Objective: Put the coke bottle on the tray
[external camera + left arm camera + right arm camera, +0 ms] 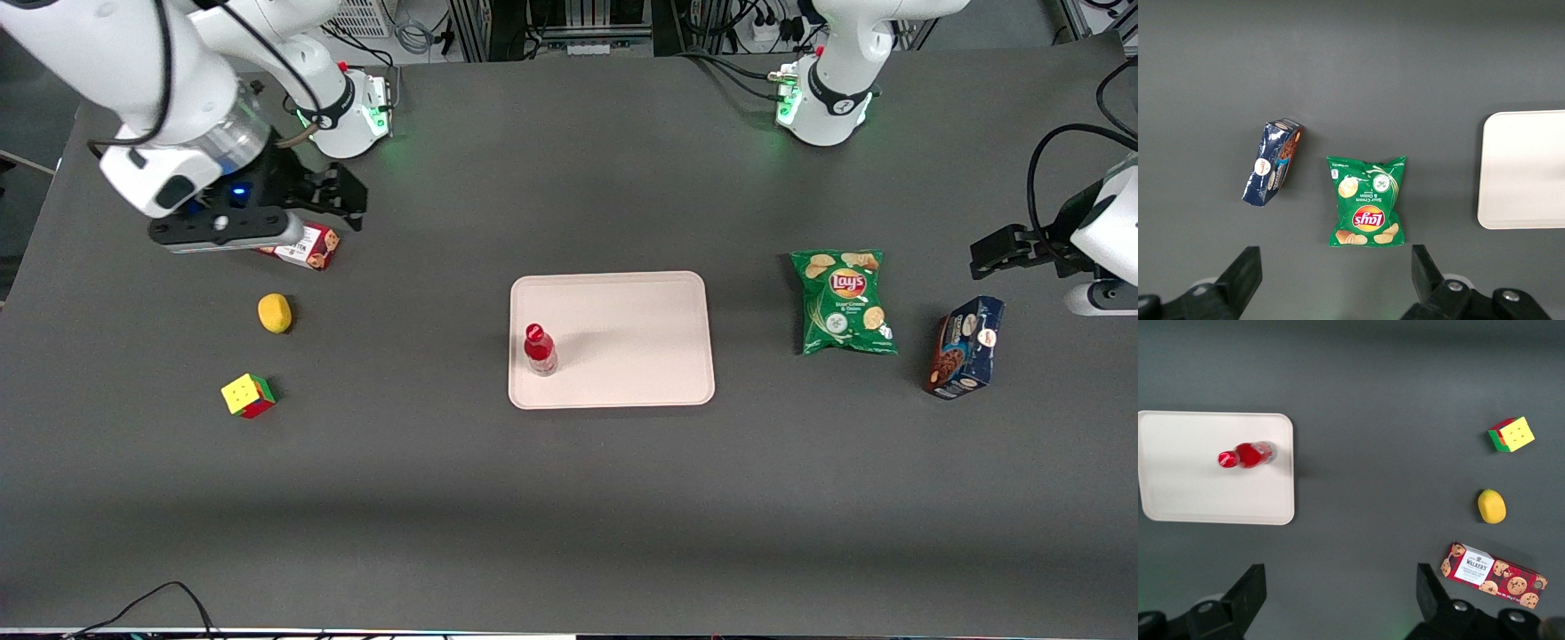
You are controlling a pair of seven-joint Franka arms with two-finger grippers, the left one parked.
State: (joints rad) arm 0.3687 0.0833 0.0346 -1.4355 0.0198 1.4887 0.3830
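coke bottle point(540, 349) upright on tray point(640, 373) | gripper point(1338, 603) spread, empty, raised over cookie box point(307, 247), well apart from bottle

A robotics lab: arm bases point(822, 102) bolted to a dark table point(569, 498), cables and racks alongside.

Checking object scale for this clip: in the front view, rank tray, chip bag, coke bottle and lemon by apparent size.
1. Pale pink rectangular tray
2. Green Lay's chip bag
3. Red-capped plastic coke bottle
4. Yellow lemon
The gripper hovers open, well clear.
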